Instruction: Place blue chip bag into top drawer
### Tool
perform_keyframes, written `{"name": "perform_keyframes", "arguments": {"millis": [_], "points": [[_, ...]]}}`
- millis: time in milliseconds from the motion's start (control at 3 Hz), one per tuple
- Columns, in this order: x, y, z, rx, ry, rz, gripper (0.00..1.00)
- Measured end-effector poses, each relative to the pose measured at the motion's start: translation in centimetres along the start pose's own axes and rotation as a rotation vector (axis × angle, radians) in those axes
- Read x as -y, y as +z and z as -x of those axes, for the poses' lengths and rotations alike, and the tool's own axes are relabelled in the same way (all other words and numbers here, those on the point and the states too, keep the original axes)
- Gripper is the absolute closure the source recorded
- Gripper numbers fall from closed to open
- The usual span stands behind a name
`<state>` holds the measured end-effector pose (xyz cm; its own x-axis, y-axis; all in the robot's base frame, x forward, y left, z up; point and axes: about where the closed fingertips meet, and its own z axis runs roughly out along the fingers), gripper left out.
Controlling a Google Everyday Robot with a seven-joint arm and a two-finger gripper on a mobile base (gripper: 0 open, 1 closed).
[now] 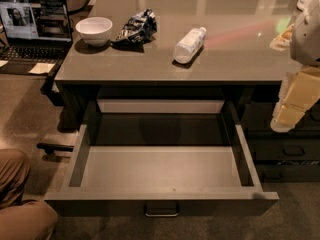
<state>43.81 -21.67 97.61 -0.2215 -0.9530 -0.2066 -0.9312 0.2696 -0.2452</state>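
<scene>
The blue chip bag, a crumpled dark foil bag with white print, lies on the grey counter at the back left, just right of the white bowl. The top drawer is pulled wide open below the counter. Its flat grey bottom is bare, and a small metal handle sits at front centre. My gripper hangs at the far right edge of the view, beside the counter's right end. It is well away from the bag and holds nothing that I can see.
A clear plastic bottle lies on its side mid-counter. An open laptop sits at the far left on a lower surface. A person's knee is at the bottom left. Narrower dark drawers stand to the right.
</scene>
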Motion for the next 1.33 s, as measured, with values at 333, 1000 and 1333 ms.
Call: {"name": "perform_keyframes", "arguments": {"millis": [333,1000,1333], "points": [[0.0,0.0,0.0,0.0,0.0,0.0,0.0],[3.1,0.2,2.9,0.258,0.165,-0.04,0.0],[5.1,0.6,7.1,0.426,0.258,-0.08,0.0]]}}
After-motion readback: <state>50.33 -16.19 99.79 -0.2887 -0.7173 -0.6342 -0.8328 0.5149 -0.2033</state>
